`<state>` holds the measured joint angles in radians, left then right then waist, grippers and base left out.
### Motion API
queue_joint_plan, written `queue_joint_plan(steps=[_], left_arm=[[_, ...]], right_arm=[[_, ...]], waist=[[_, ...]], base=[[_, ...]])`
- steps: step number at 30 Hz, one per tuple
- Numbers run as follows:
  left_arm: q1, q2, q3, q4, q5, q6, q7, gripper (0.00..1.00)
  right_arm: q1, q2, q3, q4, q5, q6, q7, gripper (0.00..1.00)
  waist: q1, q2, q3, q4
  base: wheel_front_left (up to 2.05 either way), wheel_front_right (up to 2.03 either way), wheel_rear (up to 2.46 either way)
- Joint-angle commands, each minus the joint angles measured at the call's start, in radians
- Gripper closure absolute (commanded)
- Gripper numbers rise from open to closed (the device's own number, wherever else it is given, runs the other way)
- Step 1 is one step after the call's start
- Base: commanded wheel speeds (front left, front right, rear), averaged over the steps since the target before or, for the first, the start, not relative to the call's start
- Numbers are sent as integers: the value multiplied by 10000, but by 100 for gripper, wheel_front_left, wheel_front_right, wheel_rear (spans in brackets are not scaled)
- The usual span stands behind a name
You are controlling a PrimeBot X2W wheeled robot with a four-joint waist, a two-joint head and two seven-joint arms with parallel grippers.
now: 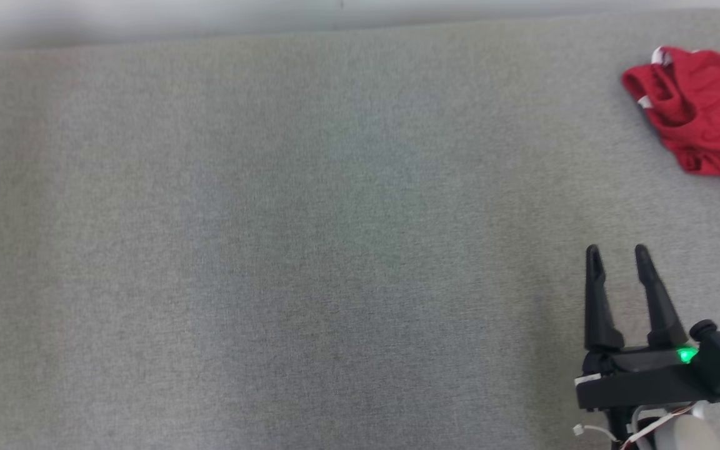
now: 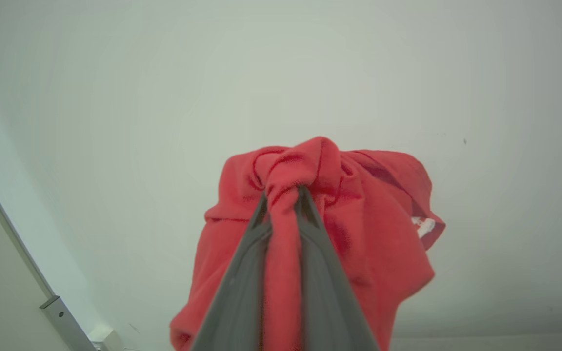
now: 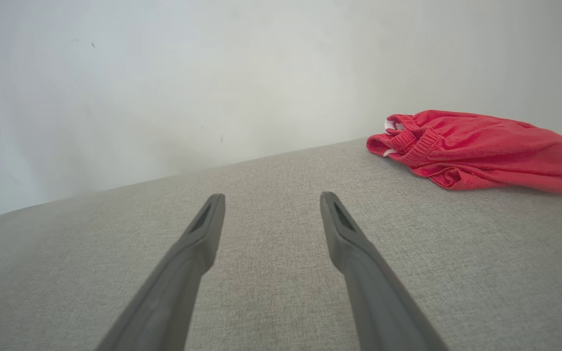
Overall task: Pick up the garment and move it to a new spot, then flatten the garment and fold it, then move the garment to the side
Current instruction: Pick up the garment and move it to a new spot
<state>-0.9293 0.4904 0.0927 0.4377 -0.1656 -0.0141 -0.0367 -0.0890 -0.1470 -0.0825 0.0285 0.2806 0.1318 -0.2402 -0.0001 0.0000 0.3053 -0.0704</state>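
Your left gripper [image 2: 283, 194] clamps just a bunched fold of the red garment [image 2: 373, 234], held up before the wall [image 2: 115, 97], so it could slip or drop crumpled onto the grey surface [image 1: 335, 219], while your right gripper [image 1: 617, 251] hovers spread apart, near right.

Held garment [image 2: 373, 209] in left tool [image 2: 283, 195]; second garment [image 1: 704, 112] far right on surface [image 1: 335, 219], behind right tool [image 1: 617, 253].

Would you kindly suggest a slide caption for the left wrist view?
The left gripper, its fingers closed on a bunched red garment, against a pale backdrop.
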Motion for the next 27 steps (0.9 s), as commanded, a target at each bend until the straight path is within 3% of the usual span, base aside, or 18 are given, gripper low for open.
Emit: queue_joint_plan(steps=[1, 8, 14, 20, 27], left_arm=[[-103, -80, -86, -200, 79, -41, 86, 100], [-450, -844, -1286, -2160, 162, -438, 886, 100], [-295, -2075, -2207, -2843, -151, -434, 1161, 100], [463, -3096, -2832, -2760, -491, -361, 1002, 100], [2388, -3842, -3416, -1830, -994, -294, 453, 100]], right_arm=[[100, 88, 54, 48, 47, -28, -67, 0], [25, 376, 315, 623, 263, -29, -192, 0], [36, 583, 419, 904, 330, -29, -245, 0], [56, 688, 413, 866, 302, -29, -252, 0], [143, 729, 325, 687, 221, -29, -254, 0]], waist=[[1, 0, -280, -90], [1, 0, -665, -829], [1, 0, -773, -1570], [1, 0, -782, -2141], [1, 0, -704, -2335]], base=[[0, 0, 0], [0, 0, 0], [0, 0, 0], [0, 0, 0], [0, 0, 0]])
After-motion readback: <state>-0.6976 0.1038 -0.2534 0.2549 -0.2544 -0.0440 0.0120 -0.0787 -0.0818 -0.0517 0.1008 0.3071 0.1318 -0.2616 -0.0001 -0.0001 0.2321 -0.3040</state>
